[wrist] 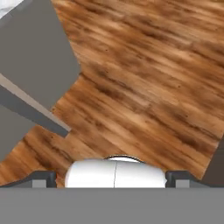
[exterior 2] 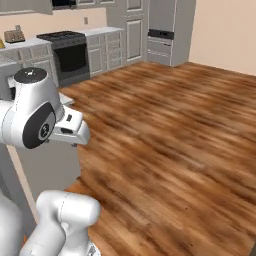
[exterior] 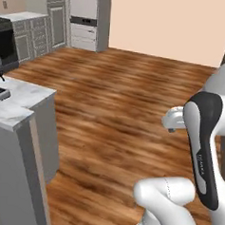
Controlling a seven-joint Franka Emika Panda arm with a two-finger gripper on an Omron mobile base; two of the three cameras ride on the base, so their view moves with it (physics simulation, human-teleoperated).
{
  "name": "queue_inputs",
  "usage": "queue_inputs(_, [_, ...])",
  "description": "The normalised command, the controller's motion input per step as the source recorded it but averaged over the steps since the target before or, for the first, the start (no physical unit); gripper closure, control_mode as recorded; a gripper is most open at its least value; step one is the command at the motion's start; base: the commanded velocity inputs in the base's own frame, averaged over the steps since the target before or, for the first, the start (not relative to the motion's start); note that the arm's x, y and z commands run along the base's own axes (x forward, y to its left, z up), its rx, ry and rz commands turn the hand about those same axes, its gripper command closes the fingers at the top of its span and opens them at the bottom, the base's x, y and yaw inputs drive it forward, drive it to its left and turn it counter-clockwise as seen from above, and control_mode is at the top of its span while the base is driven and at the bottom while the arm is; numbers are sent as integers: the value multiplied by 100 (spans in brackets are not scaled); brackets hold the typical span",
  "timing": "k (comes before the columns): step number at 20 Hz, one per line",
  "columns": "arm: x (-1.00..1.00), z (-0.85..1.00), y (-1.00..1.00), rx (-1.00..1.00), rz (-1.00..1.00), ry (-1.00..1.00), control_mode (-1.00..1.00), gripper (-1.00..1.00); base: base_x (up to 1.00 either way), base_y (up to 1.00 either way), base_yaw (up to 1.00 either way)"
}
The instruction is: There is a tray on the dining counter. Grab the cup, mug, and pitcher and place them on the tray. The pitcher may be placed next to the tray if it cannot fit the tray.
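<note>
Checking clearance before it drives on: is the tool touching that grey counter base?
Apart. In the hand view the open tool hangs over bare wood floor, with floor showing between it and the counter base.

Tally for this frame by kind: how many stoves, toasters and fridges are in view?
stove: 1
toaster: 1
fridge: 1
total: 3
</note>
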Motion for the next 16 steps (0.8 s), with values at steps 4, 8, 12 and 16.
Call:
queue_inputs(4, [0, 0, 0, 0, 0, 0, 100, -100, 80, -100, 53])
queue_inputs(8, [0, 0, 0, 0, 0, 0, 100, -100, 79, -100, 56])
queue_inputs(12, [0, 0, 0, 0, 0, 0, 100, -100, 84, -100, 60])
queue_inputs(16, [0, 0, 0, 0, 0, 0, 100, -100, 90, -100, 70])
